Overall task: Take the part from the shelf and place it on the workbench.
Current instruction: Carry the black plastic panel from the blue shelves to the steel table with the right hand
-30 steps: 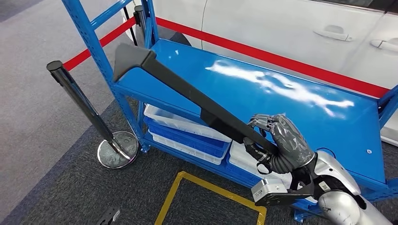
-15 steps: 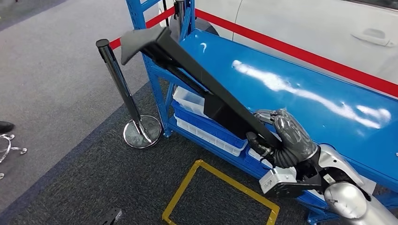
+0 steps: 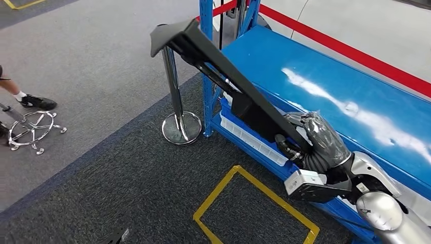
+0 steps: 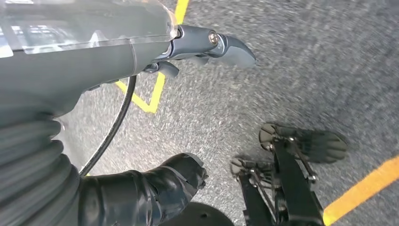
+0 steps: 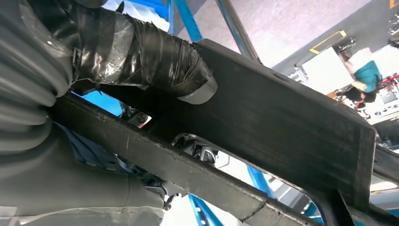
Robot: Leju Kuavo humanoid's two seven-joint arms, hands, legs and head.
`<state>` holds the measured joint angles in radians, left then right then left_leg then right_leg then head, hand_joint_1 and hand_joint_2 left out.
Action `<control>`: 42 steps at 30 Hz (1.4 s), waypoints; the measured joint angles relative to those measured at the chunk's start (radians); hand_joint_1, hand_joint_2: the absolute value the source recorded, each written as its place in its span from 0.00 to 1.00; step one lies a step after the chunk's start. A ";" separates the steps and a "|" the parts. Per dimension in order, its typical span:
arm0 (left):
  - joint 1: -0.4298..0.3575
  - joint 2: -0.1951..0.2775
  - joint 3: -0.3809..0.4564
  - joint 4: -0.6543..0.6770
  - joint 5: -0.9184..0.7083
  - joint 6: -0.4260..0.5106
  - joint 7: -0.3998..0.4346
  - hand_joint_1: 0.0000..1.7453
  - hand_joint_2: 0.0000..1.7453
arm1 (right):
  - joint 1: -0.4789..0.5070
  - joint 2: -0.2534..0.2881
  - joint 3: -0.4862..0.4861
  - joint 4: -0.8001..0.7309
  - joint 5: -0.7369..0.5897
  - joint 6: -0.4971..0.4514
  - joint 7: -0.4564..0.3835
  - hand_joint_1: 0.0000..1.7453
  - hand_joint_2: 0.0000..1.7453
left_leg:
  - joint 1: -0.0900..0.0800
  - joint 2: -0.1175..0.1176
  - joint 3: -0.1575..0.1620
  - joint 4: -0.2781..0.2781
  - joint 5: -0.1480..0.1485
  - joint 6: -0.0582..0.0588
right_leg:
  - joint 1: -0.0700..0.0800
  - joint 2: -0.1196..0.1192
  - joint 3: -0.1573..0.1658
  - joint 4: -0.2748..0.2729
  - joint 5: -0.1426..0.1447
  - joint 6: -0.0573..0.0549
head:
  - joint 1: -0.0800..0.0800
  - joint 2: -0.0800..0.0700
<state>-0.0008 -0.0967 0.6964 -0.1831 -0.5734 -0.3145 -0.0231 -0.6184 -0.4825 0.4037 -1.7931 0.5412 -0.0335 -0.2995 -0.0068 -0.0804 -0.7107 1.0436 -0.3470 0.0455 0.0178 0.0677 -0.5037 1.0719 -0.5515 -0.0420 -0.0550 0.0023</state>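
Part point(image 3: 223, 76) in right hand point(image 3: 315, 142), long axis slanting up-left, flared end highest

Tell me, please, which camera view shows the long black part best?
The head view: the long black part shows whole, from its flared end down to the right hand gripping it beside the blue shelf. The right wrist view shows a close stretch of it under the thumb; the left wrist view looks at the floor.

A: Right arm point(image 3: 386, 213)?
B: Silver shell, grey box at the wrist, ribbed grey cuff. Right hand point(image 3: 317, 140) dark grey, glossy, wrapped in black tape.
A: Left hand point(image 4: 141, 52)?
B: Grey, clear cover, one screw, thin black cable.
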 joint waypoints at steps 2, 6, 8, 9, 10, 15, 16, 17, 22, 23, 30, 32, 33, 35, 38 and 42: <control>0.002 0.015 0.010 0.000 0.007 -0.011 0.006 0.00 1.00 | -0.030 0.047 0.030 0.004 0.042 0.000 0.044 1.00 1.00 | 0.004 -0.017 -0.005 -0.015 0.027 -0.014 | 0.005 0.005 0.013 -0.041 0.007 -0.001 | 0.004 0.000; 0.004 0.042 0.019 0.000 0.006 -0.022 0.018 0.00 1.00 | -0.081 0.130 0.094 0.020 0.065 -0.004 0.091 1.00 1.00 | 0.004 0.020 -0.034 0.021 -0.035 -0.038 | -0.012 -0.047 -0.019 -0.075 0.071 -0.005 | 0.003 0.000; 0.003 0.048 0.021 0.000 0.002 -0.022 0.020 0.00 1.00 | -0.101 0.152 0.110 0.025 0.062 -0.006 0.095 1.00 1.00 | 0.012 0.059 -0.056 0.137 -0.139 -0.054 | -0.013 -0.077 -0.047 -0.076 0.095 -0.006 | -0.002 0.000; 0.003 0.050 0.022 0.000 0.000 -0.021 0.019 0.00 1.00 | -0.109 0.158 0.117 0.027 0.059 -0.007 0.097 1.00 1.00 | 0.019 0.068 -0.062 0.198 -0.162 -0.063 | -0.013 -0.093 -0.063 -0.074 0.106 -0.002 | -0.003 0.000; 0.003 0.051 0.023 0.000 -0.002 -0.020 0.017 0.00 1.00 | -0.114 0.161 0.122 0.030 0.054 -0.009 0.097 1.00 1.00 | 0.027 0.072 -0.059 0.244 -0.158 -0.072 | -0.015 -0.109 -0.080 -0.070 0.117 0.002 | -0.003 0.000; 0.001 0.049 0.024 0.000 -0.015 -0.009 0.008 0.00 1.00 | -0.122 0.144 0.128 0.034 0.002 -0.027 0.075 1.00 1.00 | 0.045 0.123 0.137 0.066 -0.129 -0.095 | -0.022 -0.173 -0.157 -0.026 0.148 0.033 | -0.004 0.000; -0.001 0.047 0.024 0.000 -0.017 -0.008 0.006 0.00 1.00 | -0.124 0.138 0.128 0.034 -0.004 -0.029 0.070 1.00 1.00 | 0.040 0.129 0.161 0.023 -0.151 -0.086 | -0.021 -0.182 -0.161 -0.021 0.153 0.040 | -0.004 0.000; 0.000 0.046 0.024 0.000 -0.019 -0.007 0.004 0.00 1.00 | -0.125 0.130 0.127 0.034 -0.011 -0.031 0.065 1.00 1.00 | 0.034 0.125 0.168 0.003 -0.157 -0.071 | -0.021 -0.191 -0.164 -0.021 0.161 0.046 | -0.003 0.000; 0.010 0.038 0.024 0.000 -0.027 -0.006 -0.006 0.00 1.00 | -0.091 0.081 0.120 0.042 -0.044 -0.035 0.035 1.00 1.00 | 0.029 0.094 0.115 -0.006 -0.101 -0.015 | -0.034 -0.112 -0.202 0.073 0.053 0.072 | -0.001 0.000; 0.009 0.036 0.024 0.000 -0.028 -0.006 -0.007 0.00 1.00 | -0.083 0.067 0.114 0.044 -0.050 -0.034 0.028 1.00 1.00 | 0.027 0.085 0.098 -0.006 -0.089 -0.010 | -0.032 -0.088 -0.216 0.135 -0.001 0.070 | 0.000 0.000; 0.007 0.028 0.033 0.000 -0.013 0.008 -0.017 0.00 1.00 | -0.069 0.026 0.083 0.061 -0.059 -0.018 0.009 1.00 1.00 | 0.011 0.013 0.012 -0.004 -0.018 -0.009 | -0.015 -0.018 -0.045 0.029 0.032 0.033 | -0.001 0.000; 0.006 0.027 0.035 0.000 -0.013 0.012 -0.017 0.00 1.00 | -0.065 0.022 0.072 0.062 -0.059 -0.017 0.006 1.00 1.00 | 0.013 -0.006 0.004 -0.009 0.002 -0.018 | -0.012 0.000 -0.011 -0.037 0.017 0.031 | -0.001 0.000; 0.008 0.027 0.036 0.000 -0.013 0.012 -0.017 0.00 1.00 | -0.064 0.020 0.067 0.062 -0.059 -0.017 0.005 1.00 1.00 | 0.013 -0.017 0.002 -0.013 0.012 -0.025 | -0.012 -0.010 -0.010 -0.047 0.020 0.030 | -0.001 0.000; 0.012 0.026 0.037 0.000 -0.013 0.012 -0.018 0.00 1.00 | -0.062 0.019 0.064 0.063 -0.059 -0.016 0.005 1.00 1.00 | 0.011 -0.014 -0.007 -0.008 0.008 -0.035 | -0.015 -0.036 -0.010 -0.057 0.034 0.022 | -0.003 0.000; 0.010 0.023 0.037 0.000 -0.014 0.017 -0.022 0.00 1.00 | -0.059 0.018 0.061 0.063 -0.058 -0.014 0.005 1.00 1.00 | 0.013 0.051 -0.062 0.130 -0.089 -0.047 | -0.017 -0.073 -0.017 -0.067 0.052 0.007 | -0.012 0.000; 0.008 0.023 0.037 0.000 -0.022 0.028 -0.034 0.00 1.00 | -0.051 0.017 0.057 0.063 -0.051 -0.010 0.005 1.00 1.00 | 0.019 0.079 -0.062 0.230 -0.118 -0.053 | -0.012 -0.121 -0.030 -0.060 0.057 0.006 | -0.013 0.000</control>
<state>0.0075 -0.0734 0.7336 -0.1835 -0.5952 -0.2865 -0.0570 -0.6698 -0.4650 0.4611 -1.7298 0.4902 -0.0439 -0.2949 0.0123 -0.0012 -0.7730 1.2735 -0.4653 -0.0079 0.0053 -0.0530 -0.5342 1.0118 -0.4949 -0.0360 -0.0676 0.0023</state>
